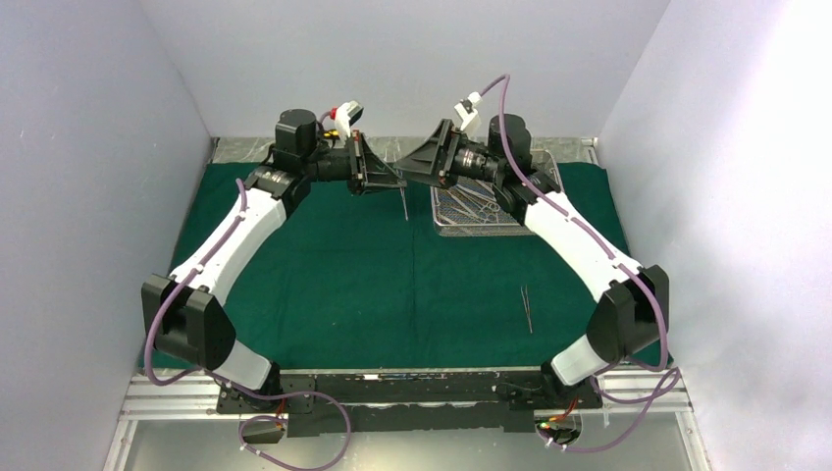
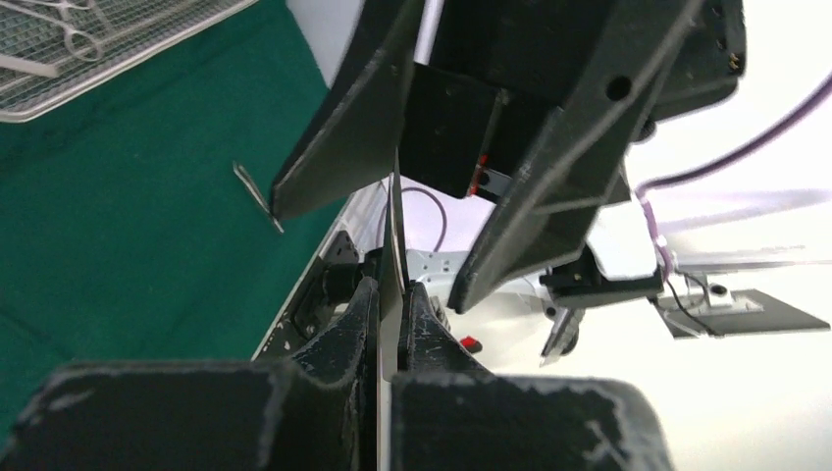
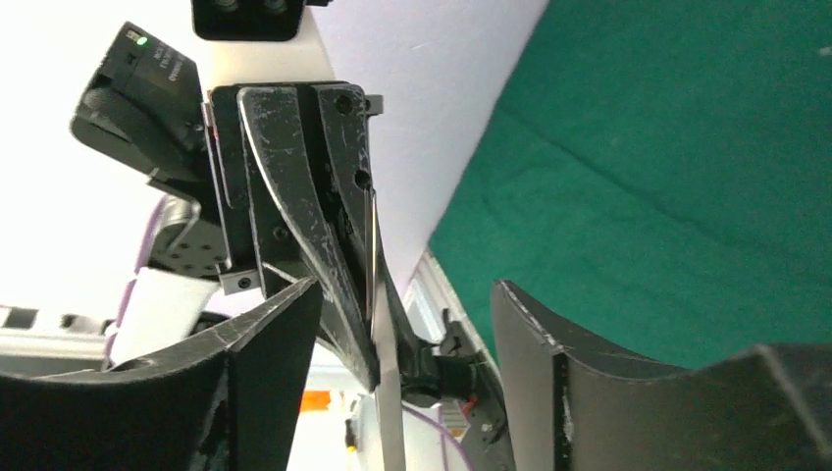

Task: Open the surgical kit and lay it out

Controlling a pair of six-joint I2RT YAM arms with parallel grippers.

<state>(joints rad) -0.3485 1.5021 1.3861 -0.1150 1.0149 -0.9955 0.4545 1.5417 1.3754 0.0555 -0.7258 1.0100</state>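
The dark green cloth (image 1: 343, 275) lies spread over the table. At its back right stands the wire-mesh tray (image 1: 443, 221) with several steel instruments in it. My left gripper (image 1: 381, 179) is shut on a slim flat steel instrument (image 1: 404, 204) that hangs down over the cloth. In the left wrist view the instrument (image 2: 395, 235) is pinched between the left gripper's (image 2: 392, 289) two fingers. My right gripper (image 1: 417, 165) faces the left one. In the right wrist view the right gripper (image 3: 402, 334) stands open, its fingers either side of the instrument (image 3: 385, 392) without touching it.
One thin pair of tweezers (image 1: 527, 309) lies on the cloth at the front right. The metal table frame runs along the near edge behind the arm bases. White walls close in both sides and the back. The tray (image 2: 157, 25) shows at the top left of the left wrist view.
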